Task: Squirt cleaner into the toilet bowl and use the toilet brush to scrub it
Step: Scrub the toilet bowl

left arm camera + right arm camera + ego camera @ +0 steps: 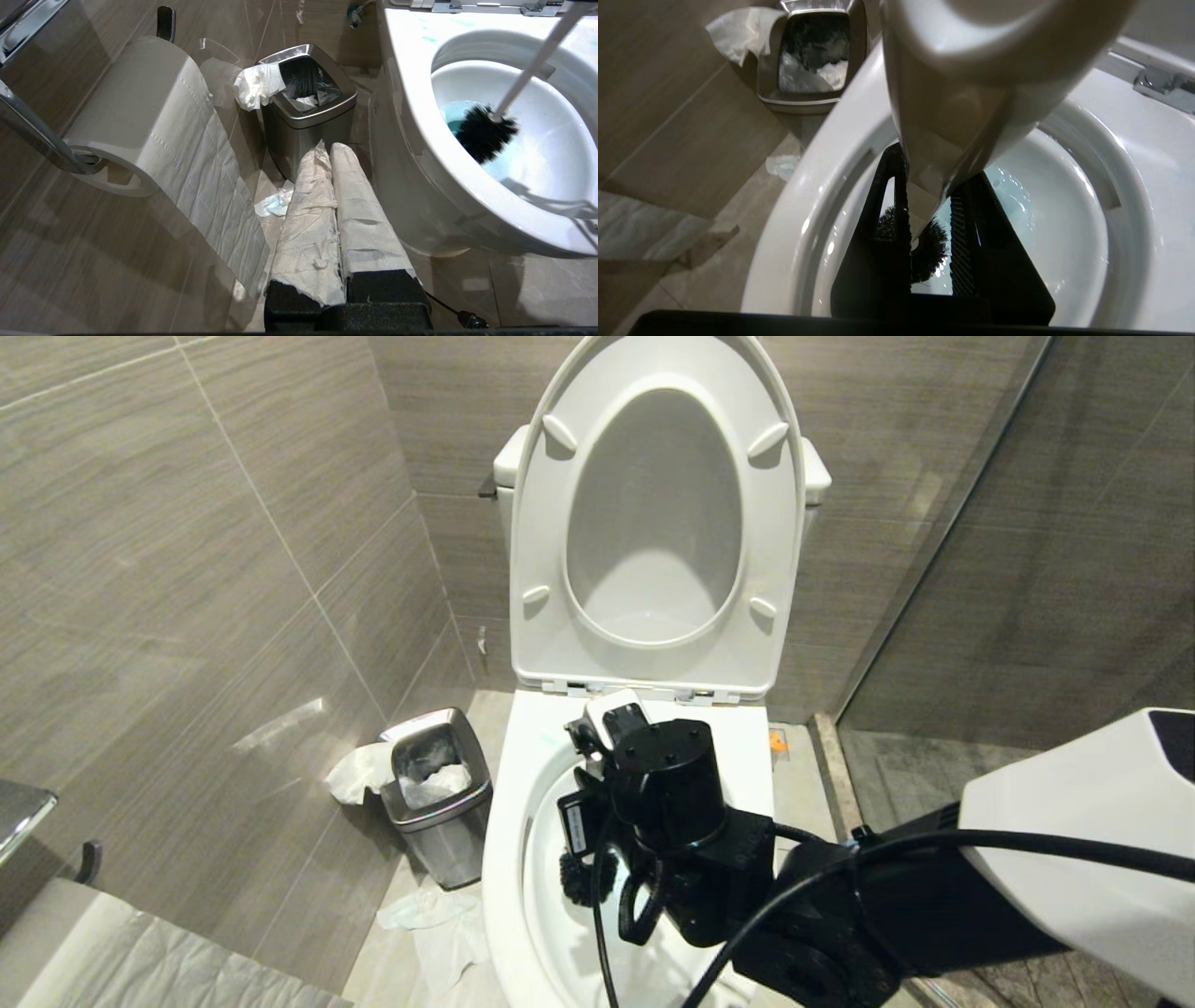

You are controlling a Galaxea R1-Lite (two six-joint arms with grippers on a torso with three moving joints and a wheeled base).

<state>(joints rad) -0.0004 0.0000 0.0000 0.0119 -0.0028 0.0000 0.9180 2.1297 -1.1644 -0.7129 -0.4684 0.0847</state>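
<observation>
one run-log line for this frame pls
step: scrubbing | right gripper: shut on toilet brush | bristles: in toilet bowl, at blue cleaner | left gripper: shut, parked by waste bin

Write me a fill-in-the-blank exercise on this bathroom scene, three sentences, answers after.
1. The right pincer is shut on the toilet brush's ____.
2. The brush's black bristle head is down inside the toilet ____.
3. The steel waste bin stands on the floor on the robot's ____ side of the toilet.

Missing words: handle; bowl; left
</observation>
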